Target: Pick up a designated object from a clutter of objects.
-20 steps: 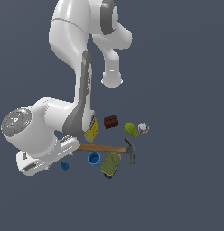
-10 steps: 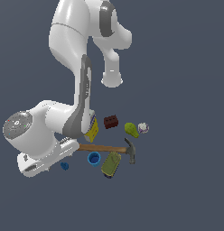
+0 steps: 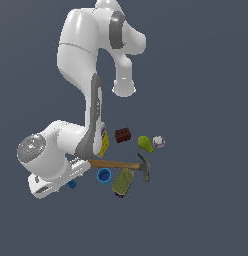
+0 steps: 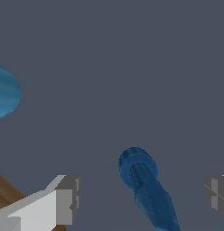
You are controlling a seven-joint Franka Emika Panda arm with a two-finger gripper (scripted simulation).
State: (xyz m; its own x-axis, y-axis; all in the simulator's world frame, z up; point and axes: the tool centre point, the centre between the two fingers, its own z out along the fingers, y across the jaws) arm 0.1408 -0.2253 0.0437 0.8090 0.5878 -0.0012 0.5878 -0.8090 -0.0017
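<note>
Pincer (image 4: 140, 198) spread wide, straddling the dark-blue piece (image 4: 147, 189) — it lies on the desk (image 4: 132, 67) near the blue cup (image 3: 104, 175). Likely light, rigid, smooth; best gripped across its narrow ribbed shaft.

Simulated scene, featureless grey ground (image 3: 206, 210), rendered clutter

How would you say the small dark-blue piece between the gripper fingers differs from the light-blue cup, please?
The dark-blue piece looks long and ridged in the wrist view; the light-blue cup is round and open-topped. In the exterior view, the piece is much smaller than the cup. The piece is a deeper blue, the cup lighter. The piece sits between the open gripper fingers, ungrasped; the cup sits beside the hammer handle. Both are blue.
</note>
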